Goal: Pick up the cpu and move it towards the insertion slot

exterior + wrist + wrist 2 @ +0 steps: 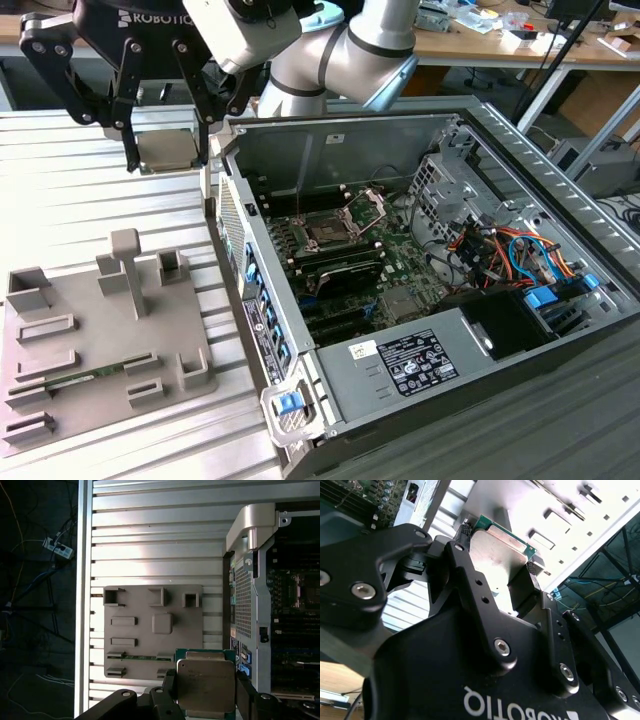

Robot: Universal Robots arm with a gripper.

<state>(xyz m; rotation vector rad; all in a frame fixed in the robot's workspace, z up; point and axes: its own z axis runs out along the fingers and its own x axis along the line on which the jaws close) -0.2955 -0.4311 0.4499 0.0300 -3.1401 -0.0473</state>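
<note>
Cpu [168, 148] is square with no long axis, held flat with its metal top up. The tool [170, 158] is clamped on two opposite edges, above the table [60, 190]. Exterior view: insertion slot [330, 230] at 4 o'clock inside the open case [340, 130]; grey tray [90, 330] at 7 o'clock.

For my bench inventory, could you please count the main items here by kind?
chip, held in the pincer: 1
grey tray: 1
computer case: 1
socket: 1
Total: 4
</note>
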